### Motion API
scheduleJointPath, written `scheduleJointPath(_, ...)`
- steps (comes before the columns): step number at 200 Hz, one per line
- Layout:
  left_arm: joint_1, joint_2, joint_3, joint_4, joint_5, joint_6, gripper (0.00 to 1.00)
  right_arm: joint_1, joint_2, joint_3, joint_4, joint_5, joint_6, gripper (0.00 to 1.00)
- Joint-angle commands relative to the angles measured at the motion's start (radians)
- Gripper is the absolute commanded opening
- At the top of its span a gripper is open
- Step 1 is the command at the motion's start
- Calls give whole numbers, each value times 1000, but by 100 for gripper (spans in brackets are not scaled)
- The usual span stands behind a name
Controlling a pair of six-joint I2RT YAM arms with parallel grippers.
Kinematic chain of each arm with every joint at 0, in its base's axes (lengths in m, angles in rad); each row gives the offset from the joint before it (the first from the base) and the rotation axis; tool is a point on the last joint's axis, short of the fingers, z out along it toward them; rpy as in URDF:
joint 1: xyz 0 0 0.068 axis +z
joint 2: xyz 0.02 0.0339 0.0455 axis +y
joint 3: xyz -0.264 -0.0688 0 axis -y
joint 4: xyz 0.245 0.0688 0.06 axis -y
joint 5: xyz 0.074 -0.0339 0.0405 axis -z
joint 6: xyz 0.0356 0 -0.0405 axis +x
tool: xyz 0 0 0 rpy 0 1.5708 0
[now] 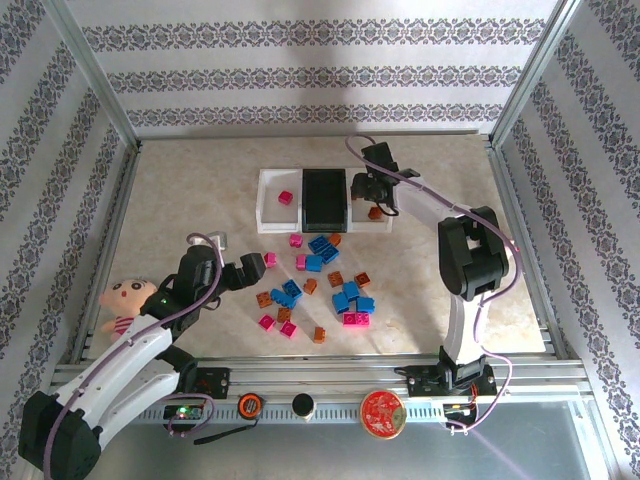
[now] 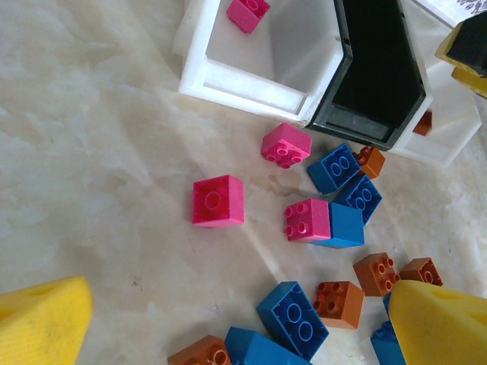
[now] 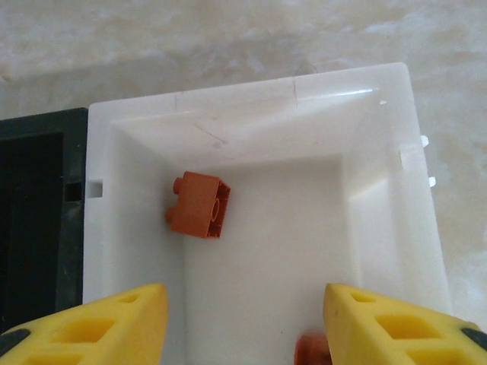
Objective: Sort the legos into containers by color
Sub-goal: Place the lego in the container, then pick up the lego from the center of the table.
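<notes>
I see my right gripper point(image 3: 243, 325) open above the right white tray point(image 3: 380, 152), one orange brick point(image 3: 199, 205) lying inside. My left gripper point(image 2: 243, 323) hangs wide open over loose legos point(image 2: 218, 201) on the counter point(image 2: 91, 152).

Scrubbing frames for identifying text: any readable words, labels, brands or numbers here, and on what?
No legible text anywhere.
Red disc on the front rail: gold markings, too small to read.
White label at the left wrist view's top right corner: dark print, cropped and blurred.
Legos, trays: no print visible.
</notes>
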Motion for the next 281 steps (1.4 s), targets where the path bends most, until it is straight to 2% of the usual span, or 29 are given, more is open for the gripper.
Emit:
scheduleJointPath(1, 8, -12, -1, -53, -4, -9, 100, 6, -97, -35, 15, -9, 24, 57)
scheduleJointPath(40, 9, 9, -3, -39, -1, -3, 100, 84, -313, -268, 117, -13, 26, 57)
scheduleJointPath(66, 7, 80, 4, -16, 13, 15, 100, 158, -435, -428, 171, -19, 35, 57)
scheduleJointPath(88, 4, 189, 27, 37, 25, 61, 99, 207, -494, -530, 190, -15, 48, 57)
scheduleJointPath(106, -2, 309, 71, 66, 19, 106, 94, 224, -525, -585, 193, -17, 65, 57)
scheduleJointPath(155, -65, 605, 204, 145, -60, 191, 89, 231, -604, -678, 185, 2, 81, 57)
scheduleJointPath(197, -67, 765, 310, 122, -162, 209, 77, 231, -656, -730, 177, 8, 89, 58)
scheduleJointPath(236, -71, 829, 315, 194, -123, 209, 65, 229, -672, -736, 167, 25, 87, 58)
scheduleJointPath(281, -76, 851, 297, 222, -96, 193, 45, 228, -669, -728, 173, 15, 99, 58)
